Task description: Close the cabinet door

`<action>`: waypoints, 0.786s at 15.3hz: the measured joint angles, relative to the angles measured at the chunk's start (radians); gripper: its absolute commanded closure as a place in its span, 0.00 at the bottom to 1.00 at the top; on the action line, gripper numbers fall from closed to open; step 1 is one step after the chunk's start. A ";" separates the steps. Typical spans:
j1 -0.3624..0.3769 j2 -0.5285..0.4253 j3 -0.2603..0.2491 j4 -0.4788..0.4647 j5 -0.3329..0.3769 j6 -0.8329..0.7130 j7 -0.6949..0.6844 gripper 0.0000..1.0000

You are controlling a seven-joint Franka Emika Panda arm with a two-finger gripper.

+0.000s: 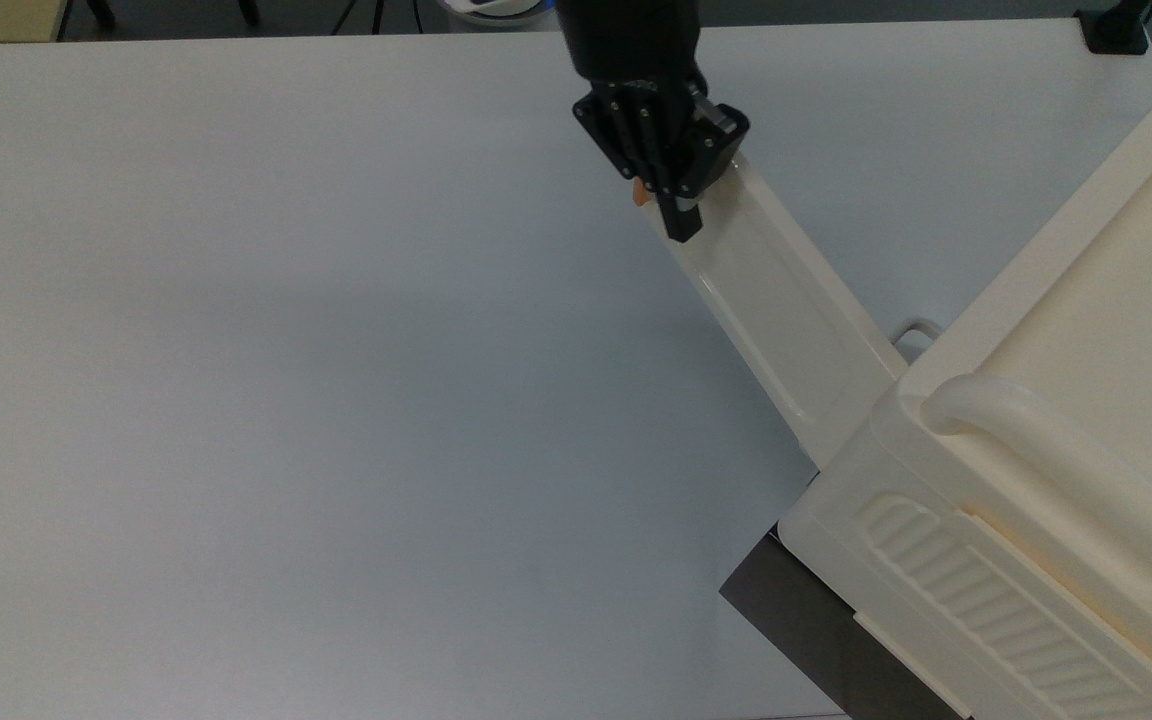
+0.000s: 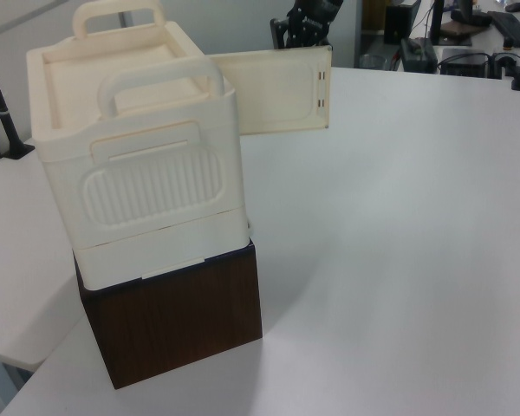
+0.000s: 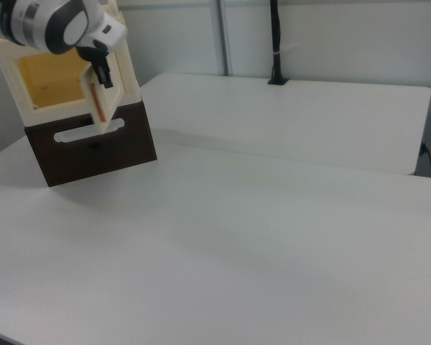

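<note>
The cabinet door point(image 1: 786, 310) stands partly open, hinged on the cabinet point(image 1: 1036, 470) at the top view's right. My gripper point(image 1: 682, 228) is shut and presses against the door's outer face at its free end. It covers most of the copper-orange handle point(image 1: 640, 193). In the left view the door point(image 2: 277, 91) sticks out to the right of the cabinet point(image 2: 139, 147), with the black arm point(image 2: 302, 22) behind its top edge. In the right view my gripper point(image 3: 105, 77) leans on the door point(image 3: 106, 104) in front of the cabinet's yellowish opening point(image 3: 54, 79).
The cabinet rests on a dark brown wooden box point(image 2: 173, 321). The white table point(image 1: 286, 400) spreads wide in the top view's left and centre. A black clamp point(image 1: 1116, 30) sits at the far right corner. A black pole point(image 3: 275, 43) stands at the back in the right view.
</note>
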 measured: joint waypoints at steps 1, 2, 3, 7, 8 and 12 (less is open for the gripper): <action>0.021 0.000 0.001 0.000 0.001 0.000 0.000 0.97; 0.047 0.002 0.002 -0.001 0.001 0.000 0.000 0.96; 0.075 0.007 0.003 -0.002 0.001 -0.001 0.000 0.96; 0.165 0.042 0.003 -0.003 0.001 0.004 0.002 0.96; 0.177 0.051 0.003 -0.003 0.001 0.016 0.003 0.96; 0.207 0.075 0.003 -0.003 0.001 0.088 0.004 0.96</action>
